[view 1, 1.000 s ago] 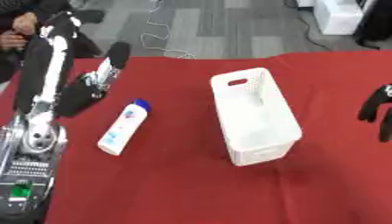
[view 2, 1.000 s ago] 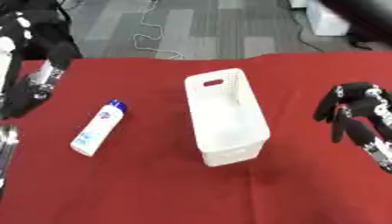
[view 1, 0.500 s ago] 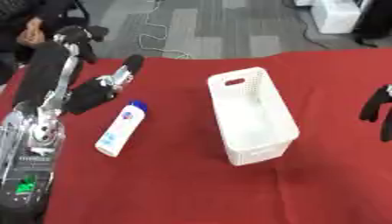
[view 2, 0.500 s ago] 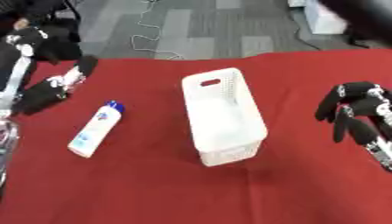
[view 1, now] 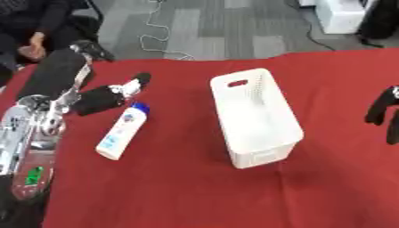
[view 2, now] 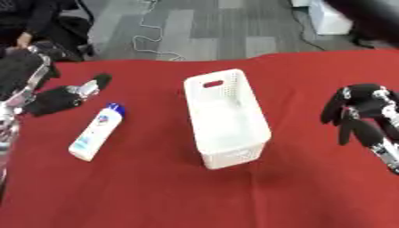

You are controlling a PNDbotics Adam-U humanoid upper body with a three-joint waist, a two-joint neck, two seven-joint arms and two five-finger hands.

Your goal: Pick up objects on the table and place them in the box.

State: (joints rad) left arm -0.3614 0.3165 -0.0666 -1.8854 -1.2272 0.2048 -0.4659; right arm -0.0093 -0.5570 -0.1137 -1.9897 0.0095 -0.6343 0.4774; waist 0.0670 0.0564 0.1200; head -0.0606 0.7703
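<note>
Nothing is in the box yet. The white perforated plastic box, with its cut-out handle at the far end, stands near the middle of the red cloth tabletop, and its inside looks bare, though the near end of its floor is hidden behind its wall. The only loose object in sight, a white plastic bottle with a blue cap and a blue label, lies on its side to the left of the box, cap pointing away from the robot.

The left robot hand hovers well above the table, to the left of the cap and not yet close to it, its fingers stretched out and holding nothing. The right robot hand hangs at the right edge, well apart from the box, fingers drooping, relaxed and empty.

So the whole job remains: grasping the bottle, carrying it across, and lowering it into the box.
</note>
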